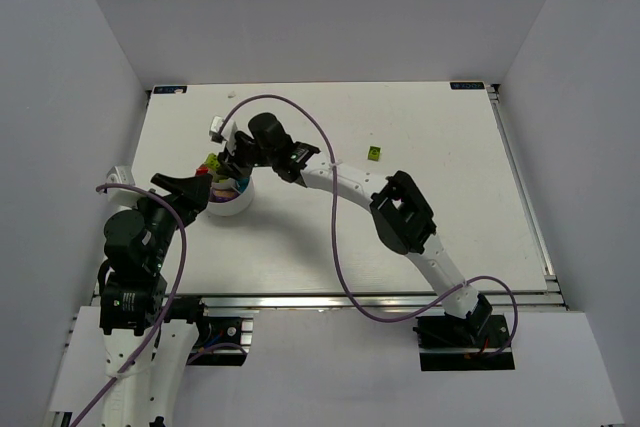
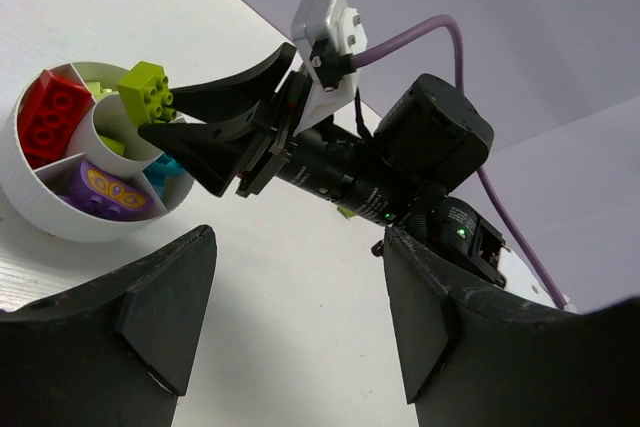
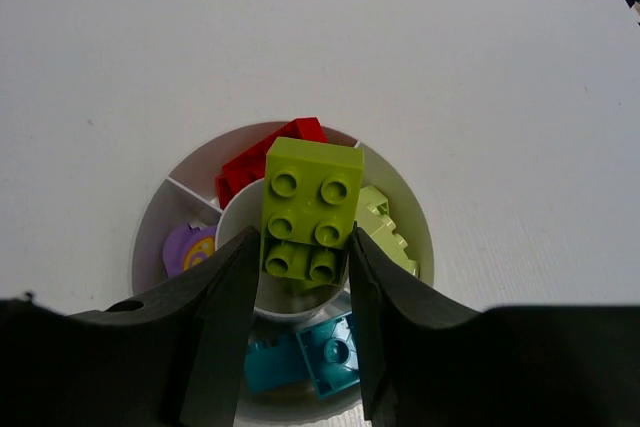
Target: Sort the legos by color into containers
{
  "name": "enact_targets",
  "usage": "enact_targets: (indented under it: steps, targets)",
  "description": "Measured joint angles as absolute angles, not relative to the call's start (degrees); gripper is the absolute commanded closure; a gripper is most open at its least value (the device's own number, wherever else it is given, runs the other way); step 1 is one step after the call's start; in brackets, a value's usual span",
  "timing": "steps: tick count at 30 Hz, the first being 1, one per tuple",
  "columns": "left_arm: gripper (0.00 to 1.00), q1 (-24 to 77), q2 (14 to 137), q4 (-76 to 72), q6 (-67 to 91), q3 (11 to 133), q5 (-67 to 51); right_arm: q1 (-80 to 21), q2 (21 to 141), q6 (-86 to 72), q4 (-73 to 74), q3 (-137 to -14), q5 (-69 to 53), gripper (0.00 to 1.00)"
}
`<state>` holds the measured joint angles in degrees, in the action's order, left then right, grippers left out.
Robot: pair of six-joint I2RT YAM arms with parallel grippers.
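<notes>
One lime brick (image 3: 310, 202) is pinched at its lower long sides by the half-closed right gripper (image 3: 298, 262), above the middle of the white dish (image 2: 45, 215). The table (image 3: 500, 67) spreads wide toward the frame's top. The brick's studs face the camera and its long axis runs up-frame. At the bottom of its own view, the left gripper (image 2: 298, 247) gapes wide, holding nothing.

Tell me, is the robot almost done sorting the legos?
Nearly. A red brick, purple brick, teal brick and first lime brick already sit in sections of the dish. The right gripper holds a second lime brick over it. A last lime brick waits on the table.
</notes>
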<state>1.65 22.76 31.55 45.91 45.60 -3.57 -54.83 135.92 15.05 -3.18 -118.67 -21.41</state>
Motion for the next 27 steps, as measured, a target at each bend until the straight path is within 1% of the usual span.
enact_targets:
  steps: [7, 11, 14, 15, 19, 22, 25, 27]
  targets:
    - [0.23, 1.65, 22.76, 31.53, 45.91, 45.60, -3.55, -54.83, 136.40, 15.16, -3.22, -118.21, -21.12, 0.44]
    - [0.23, 1.65, 22.79, 31.48, 45.91, 45.60, -3.55, -54.83, 136.40, 15.20, -3.25, -118.21, -21.12, 0.42]
    - [0.23, 1.65, 22.87, 31.44, 45.91, 45.60, -3.55, -54.78, 136.22, 15.18, -3.53, -117.89, -21.10, 0.39]
    - [0.23, 1.65, 22.92, 31.42, 45.91, 45.60, -3.55, -54.57, 135.79, 15.20, -3.60, -117.19, -21.08, 0.36]
    - [0.23, 1.65, 22.98, 31.35, 45.95, 45.60, -3.60, -53.52, 131.70, 14.44, -3.14, -111.96, -20.84, 0.34]
    - [0.23, 1.65, 22.96, 31.14, 46.13, 45.54, -3.62, -50.43, 126.17, 12.69, -2.79, -106.72, -20.32, 0.32]
    - [0.22, 1.65, 22.90, 30.30, 46.57, 44.86, -3.86, -44.80, 120.53, 10.37, -1.32, -102.89, -18.22, 0.30]
    - [0.22, 1.65, 22.92, 29.56, 46.70, 44.05, -4.08, -39.79, 116.84, 8.56, -0.64, -99.74, -15.86, 0.25]
